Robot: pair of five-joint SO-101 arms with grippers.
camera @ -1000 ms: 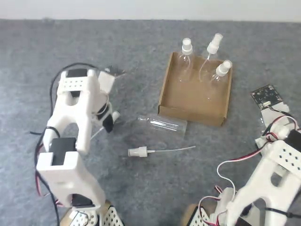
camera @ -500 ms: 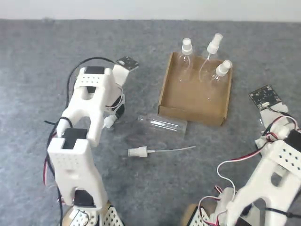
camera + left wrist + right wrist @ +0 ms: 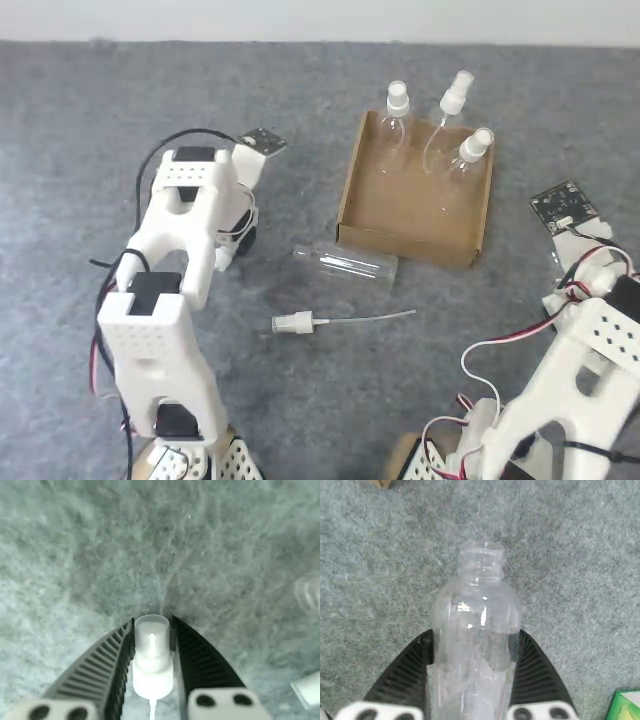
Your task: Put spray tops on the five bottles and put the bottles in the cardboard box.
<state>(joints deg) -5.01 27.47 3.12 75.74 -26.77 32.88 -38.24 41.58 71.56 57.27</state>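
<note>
Three bottles (image 3: 447,120) rest in the cardboard box (image 3: 405,243), tops at its far wall. Another bottle (image 3: 345,264) lies on the counter (image 3: 100,100) just before the box, and a spray top (image 3: 295,322) lies nearer me.

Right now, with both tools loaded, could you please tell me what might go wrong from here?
1. The left tool holds the top by its head, so its thin tube may miss the narrow neck of the bottle in the right tool.
2. That bottle is clear and smooth, so it may slip or twist when the top is pressed on.
3. The loose bottle lies close to the box, and a passing arm may roll it.
</note>
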